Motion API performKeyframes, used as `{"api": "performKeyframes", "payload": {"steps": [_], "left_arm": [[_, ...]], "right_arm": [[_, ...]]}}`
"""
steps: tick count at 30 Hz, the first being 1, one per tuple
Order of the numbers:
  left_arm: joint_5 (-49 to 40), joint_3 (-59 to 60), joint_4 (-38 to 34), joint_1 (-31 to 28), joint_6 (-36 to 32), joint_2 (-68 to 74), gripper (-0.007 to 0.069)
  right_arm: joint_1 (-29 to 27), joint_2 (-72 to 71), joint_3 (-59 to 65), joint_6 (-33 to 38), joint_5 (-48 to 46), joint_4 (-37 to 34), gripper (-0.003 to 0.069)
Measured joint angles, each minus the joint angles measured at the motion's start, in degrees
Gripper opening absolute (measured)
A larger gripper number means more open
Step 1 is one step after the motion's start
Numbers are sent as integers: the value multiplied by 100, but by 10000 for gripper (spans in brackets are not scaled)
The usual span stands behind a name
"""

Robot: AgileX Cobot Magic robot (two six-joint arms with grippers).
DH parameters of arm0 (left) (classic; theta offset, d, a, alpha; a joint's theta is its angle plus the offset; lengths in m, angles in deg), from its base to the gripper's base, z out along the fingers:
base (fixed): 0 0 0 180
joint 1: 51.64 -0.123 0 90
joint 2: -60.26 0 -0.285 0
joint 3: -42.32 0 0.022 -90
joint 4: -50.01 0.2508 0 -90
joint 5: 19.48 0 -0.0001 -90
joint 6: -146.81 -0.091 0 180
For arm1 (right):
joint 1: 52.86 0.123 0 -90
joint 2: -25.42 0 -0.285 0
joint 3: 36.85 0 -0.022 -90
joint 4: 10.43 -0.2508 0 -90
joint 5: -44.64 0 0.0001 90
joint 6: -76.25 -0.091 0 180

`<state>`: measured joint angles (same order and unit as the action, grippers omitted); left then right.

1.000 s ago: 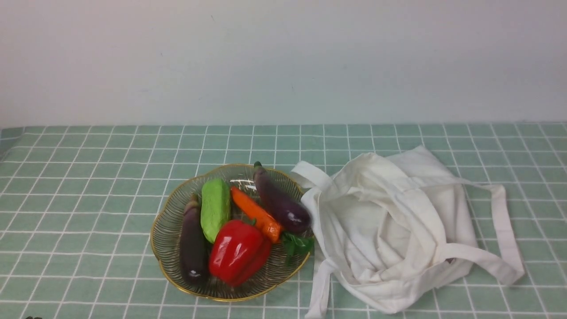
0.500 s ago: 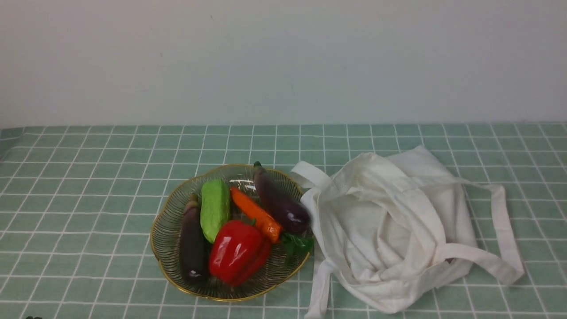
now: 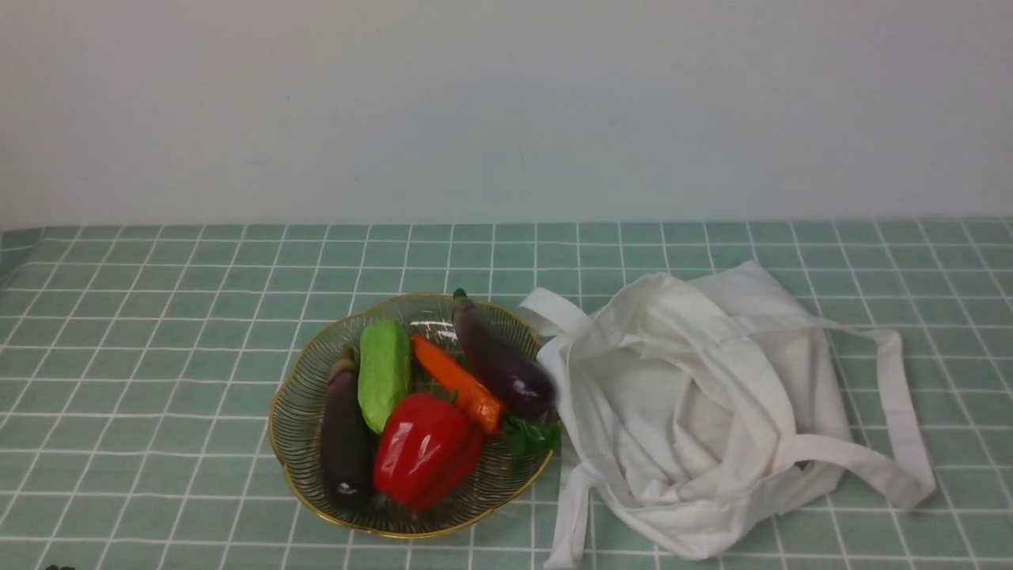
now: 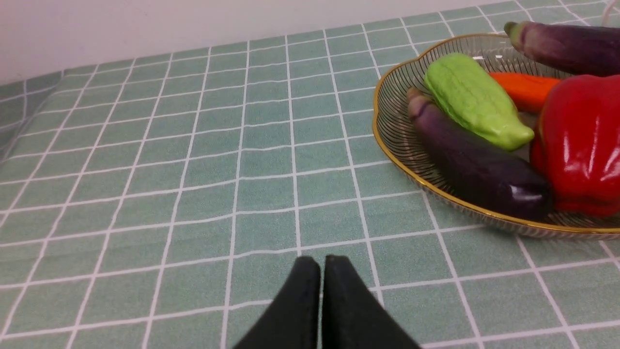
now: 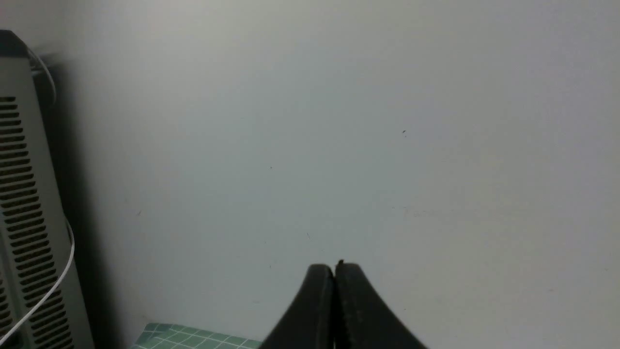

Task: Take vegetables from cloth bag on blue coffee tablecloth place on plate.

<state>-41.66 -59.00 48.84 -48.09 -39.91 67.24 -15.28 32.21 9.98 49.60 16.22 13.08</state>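
The glossy purple eggplant [image 3: 500, 362] lies in the glass plate [image 3: 294, 412] with its plump end toward the white cloth bag [image 3: 712, 412], which sits crumpled to the plate's right on the teal checked tablecloth [image 3: 158, 332]. In the left wrist view the eggplant [image 4: 566, 46] and the plate [image 4: 387, 121] show as well. My left gripper [image 4: 322, 264] is shut and empty, low over the cloth, left of the plate. My right gripper [image 5: 334, 269] is shut and empty, facing the wall. Neither gripper shows in the front view.
The plate also holds a darker slim eggplant [image 3: 345, 431], a green gourd [image 3: 385, 372], an orange carrot [image 3: 459, 383] and a red bell pepper [image 3: 423, 450]. The bag's strap [image 3: 898, 412] trails right. A grey vented box [image 5: 24, 218] with a white cable stands by the wall.
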Motion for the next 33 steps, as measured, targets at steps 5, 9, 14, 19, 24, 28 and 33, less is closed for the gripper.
{"api": "performKeyframes", "payload": {"steps": [5, 9, 14, 19, 24, 28, 33], "left_arm": [[0, 0, 0, 0, 0, 0, -8], [0, 0, 0, 0, 0, 0, -8], [0, 0, 0, 0, 0, 0, -8], [0, 0, 0, 0, 0, 0, -8], [0, 0, 0, 0, 0, 0, -8], [0, 0, 0, 0, 0, 0, -8], [0, 0, 0, 0, 0, 0, -8]], "right_arm": [[0, 0, 0, 0, 4, -108, -13], [0, 0, 0, 118, -26, -401, -13], [0, 0, 3, 1803, -86, -1903, -13], [0, 0, 3, 2952, -86, -2787, -13], [0, 0, 3, 3074, -90, -2869, -13], [-26, 0, 42, 3103, -127, -2869, -13], [-1022, 0, 559, 3117, -61, -2780, -13]]}}
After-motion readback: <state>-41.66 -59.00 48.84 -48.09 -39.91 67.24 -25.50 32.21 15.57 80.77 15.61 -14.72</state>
